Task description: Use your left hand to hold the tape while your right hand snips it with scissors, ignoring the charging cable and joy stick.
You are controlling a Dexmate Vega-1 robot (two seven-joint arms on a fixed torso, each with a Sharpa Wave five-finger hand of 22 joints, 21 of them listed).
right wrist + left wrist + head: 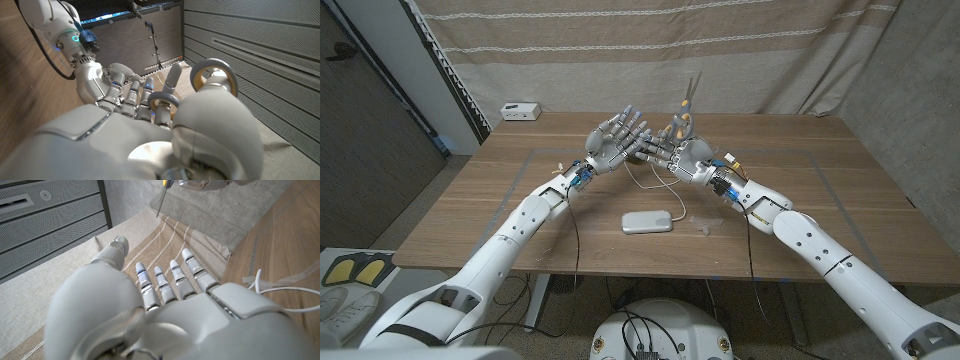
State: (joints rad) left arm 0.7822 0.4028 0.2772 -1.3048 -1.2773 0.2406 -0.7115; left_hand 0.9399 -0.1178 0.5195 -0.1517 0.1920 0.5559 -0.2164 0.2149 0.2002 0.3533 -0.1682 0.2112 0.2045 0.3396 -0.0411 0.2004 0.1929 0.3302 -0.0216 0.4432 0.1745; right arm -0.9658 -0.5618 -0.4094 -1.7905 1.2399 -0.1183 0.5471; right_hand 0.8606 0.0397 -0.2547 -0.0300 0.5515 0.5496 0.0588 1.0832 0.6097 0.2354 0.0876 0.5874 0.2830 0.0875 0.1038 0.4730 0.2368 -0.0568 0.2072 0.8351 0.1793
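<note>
**Hands raised together mid-table, scissors up, tape not clearly in the left hand**

Right hand (678,152) was clamped on the scissors (688,108), fingers through the grey handle loops (plain in the right wrist view (216,75)), blades pointing up toward the curtain at upper centre of the head frame. Left hand (617,140) was lifted just beside it, fingers apart and reaching up, fingertips nearly touching the right hand's. Left wrist view showed the left hand's fingers (165,277) straight and spread; nothing could be seen between them.

Tape: a thin clear strip (287,277) lay on the wooden table (820,190) at right of the left wrist frame, beside a white cable (645,178). Whether any tape ran up to the left hand couldn't be told; too thin and clear in the head view. A small clear scrap (703,228) lay low right of centre, possibly tape, unsure.

Distractors: a white flat device (649,221) at lower centre with the cable leading to it, likely the charging gear. A small white box (520,110) sat at upper left on the table edge. No joy stick could be made out for sure.

Judged step: the hands were at the meeting point for the cut, scissors ready, hold unconfirmed. The next move called for the left hand to pinch the tape and keep it taut and clear of its own fingers, then the right hand to bring the blades across the strip and close. Tight spacing; risk of the blades fouling the fingers or the cable.
</note>
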